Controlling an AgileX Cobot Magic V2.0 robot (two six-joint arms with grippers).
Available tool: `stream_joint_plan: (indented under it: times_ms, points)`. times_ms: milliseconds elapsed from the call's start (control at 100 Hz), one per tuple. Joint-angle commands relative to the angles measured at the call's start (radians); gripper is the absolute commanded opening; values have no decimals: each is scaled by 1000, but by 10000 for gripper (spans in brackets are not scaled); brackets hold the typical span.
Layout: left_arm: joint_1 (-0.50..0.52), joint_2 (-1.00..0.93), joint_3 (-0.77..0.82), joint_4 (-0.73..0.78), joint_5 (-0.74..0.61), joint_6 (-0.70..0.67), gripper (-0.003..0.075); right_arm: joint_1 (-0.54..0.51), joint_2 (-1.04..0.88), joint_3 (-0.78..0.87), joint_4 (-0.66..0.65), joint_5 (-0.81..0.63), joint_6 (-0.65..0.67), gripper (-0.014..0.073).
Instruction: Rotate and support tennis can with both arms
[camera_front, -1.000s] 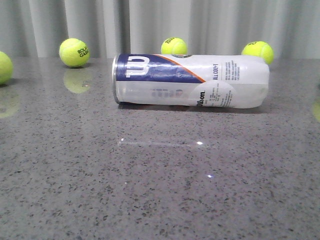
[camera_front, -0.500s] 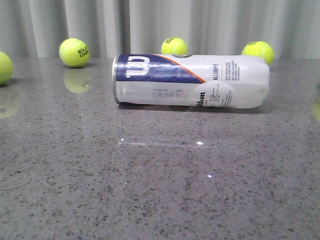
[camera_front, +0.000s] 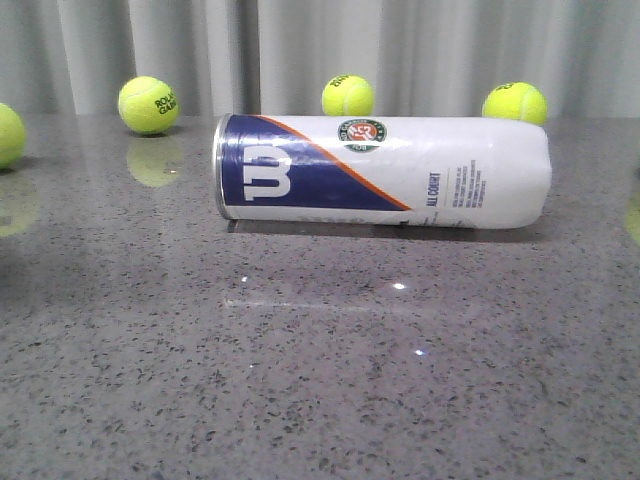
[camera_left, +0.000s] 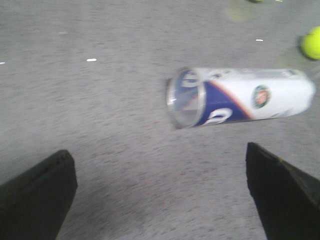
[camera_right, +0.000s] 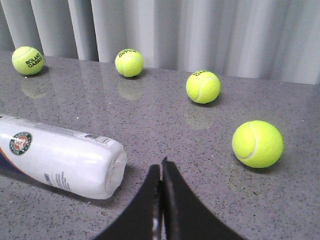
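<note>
Front cam is sitting low, looking forward across the grey table (camera_front: 320, 400) toward the curtain (camera_front: 320, 50) — tennis can (camera_front: 380, 172) lying side-on, mid-distance. Left wrist cam is looking steeply down at the can's (camera_left: 240, 97) rimmed end from a short way off. Right wrist cam is sitting low near its other end (camera_right: 65, 165), facing the curtain — sharing the can and the tennis balls (camera_right: 129, 62) with front.

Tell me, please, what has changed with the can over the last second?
The tennis can has rolled about its long axis: the Wilson "W" and round emblem now face the camera, and it sits slightly nearer. It remains lying down, ungripped. The tennis balls stayed put.
</note>
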Motion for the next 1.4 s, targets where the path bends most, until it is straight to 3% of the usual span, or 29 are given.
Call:
stream_joint_plan:
  times_ms: [0,150,500,1050,1390]
  points:
    - [2,45,-33,-188,-32,111,648,-8,5,-26,3,-87,-2,-70]
    - [2,152,-33,-329,26,248,648,-8,5,-26,3,-87,-2,-70]
    - [2,360,-33,-497,176,387,648,-8,5,-26,3,-87,-2,-70]
    - [-2,518,-33,-687,223,517,648,-8,5,-26,3,-87,-2,-70]
    - [-31,572,-82,-711,223,522,648,-8,5,-26,3,-86,-2,-70]
